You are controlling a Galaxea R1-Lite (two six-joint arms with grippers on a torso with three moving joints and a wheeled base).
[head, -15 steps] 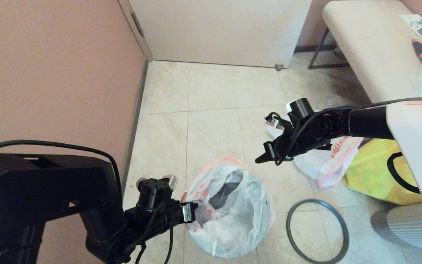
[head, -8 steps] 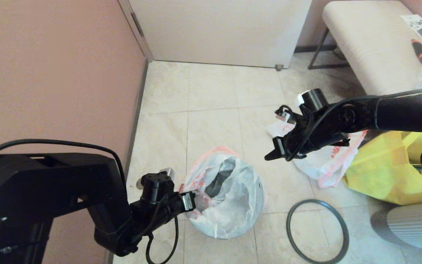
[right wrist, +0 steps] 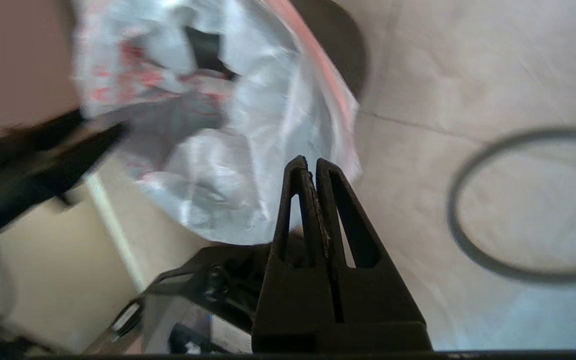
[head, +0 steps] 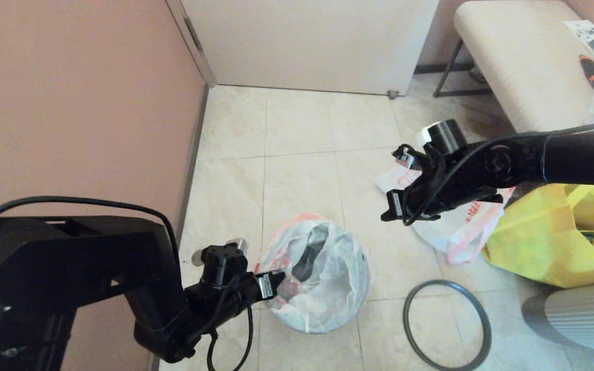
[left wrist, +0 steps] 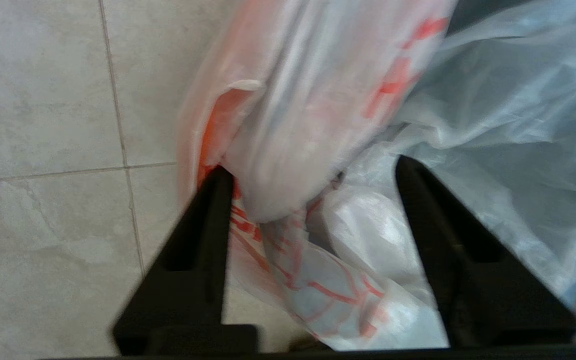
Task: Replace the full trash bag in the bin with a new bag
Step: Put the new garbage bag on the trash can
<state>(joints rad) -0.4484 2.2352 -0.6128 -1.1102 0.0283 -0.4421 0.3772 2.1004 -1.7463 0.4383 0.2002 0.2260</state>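
Note:
The new bag (head: 328, 288), white with red-orange print and thin, sits in the bin and is draped over its outside. The bin's black body is hidden, apart from a dark patch (head: 307, 264) in the bag's mouth. My left gripper (head: 278, 281) is at the bag's left edge. It is open, with folds of the new bag (left wrist: 288, 125) between its fingers (left wrist: 203, 235). My right gripper (head: 387, 214) hangs shut and empty in the air to the right of the bin, also seen shut from the right wrist (right wrist: 309, 162). The full trash bag (head: 457, 229) lies on the floor below that arm.
The grey hoop (head: 446, 324) lies flat on the tiles right of the bin. A yellow tote (head: 539, 247) and a grey ribbed round object (head: 586, 319) stand at the right. A pink wall (head: 80, 103) runs close along the left. A bench (head: 513, 56) stands at the back right.
The bag over the bin has drawn in, and its near edge has moved away from me. My left gripper opened at its edge. My right gripper drew back to the right, staying shut.

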